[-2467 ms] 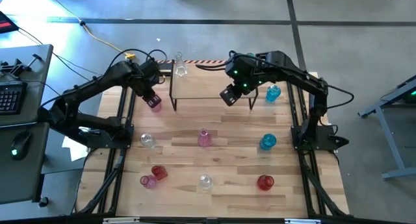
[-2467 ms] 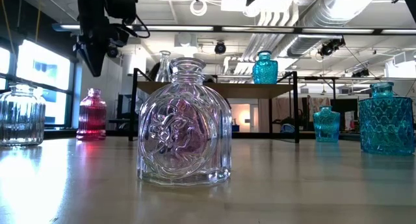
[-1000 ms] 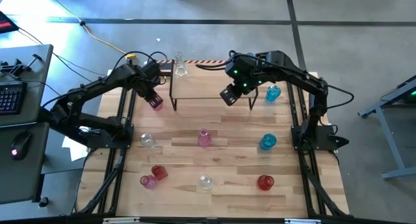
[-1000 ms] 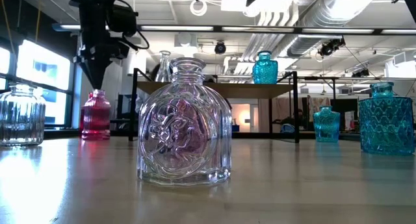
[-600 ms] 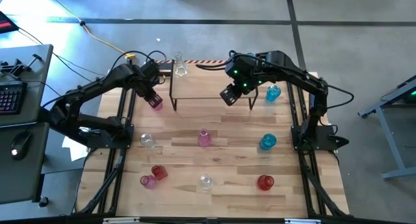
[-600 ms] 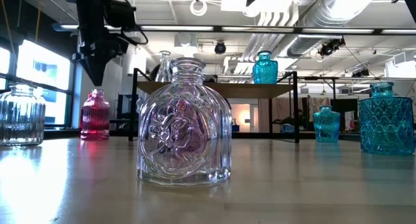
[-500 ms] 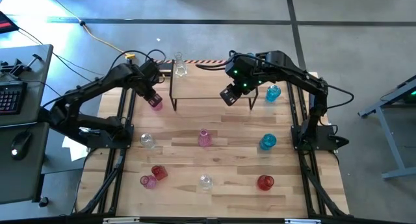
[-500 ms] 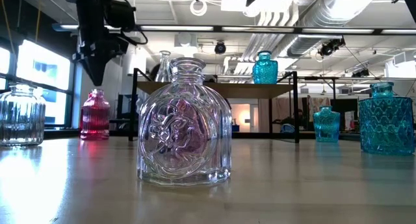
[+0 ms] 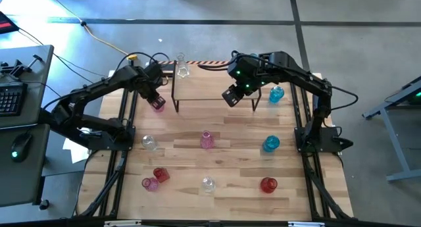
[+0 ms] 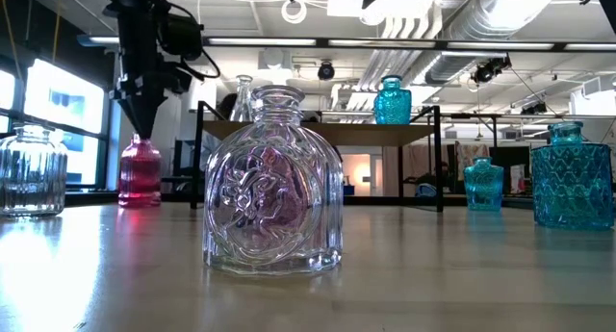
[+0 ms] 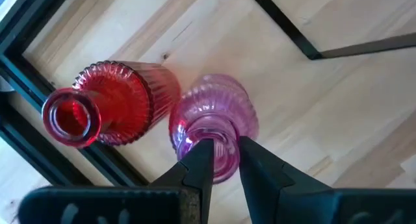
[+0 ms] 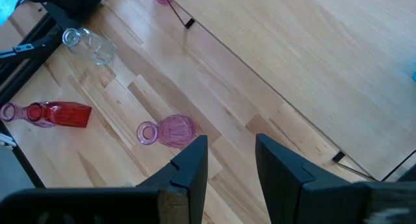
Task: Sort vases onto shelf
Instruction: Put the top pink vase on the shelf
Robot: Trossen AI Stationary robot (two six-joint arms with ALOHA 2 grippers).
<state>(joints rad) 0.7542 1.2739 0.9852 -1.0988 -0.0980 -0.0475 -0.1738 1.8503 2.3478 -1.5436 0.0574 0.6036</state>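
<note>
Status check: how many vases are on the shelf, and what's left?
Done: a clear vase and a teal vase stand on the shelf. In hand: nothing yet; the left gripper is part open at a pink vase's neck, on the tabletop beside the shelf; the right gripper hovers empty over the shelf. Left: eight more vases on the tabletop.

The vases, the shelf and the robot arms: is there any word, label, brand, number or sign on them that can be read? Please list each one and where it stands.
None can be read.
Vases: the clear vase nearest the low camera bears only an embossed ornament, no letters.
Shelf: bare wood.
Left claw, part open at the pink vase: no marking shows.
Right claw: no marking shows.
</note>
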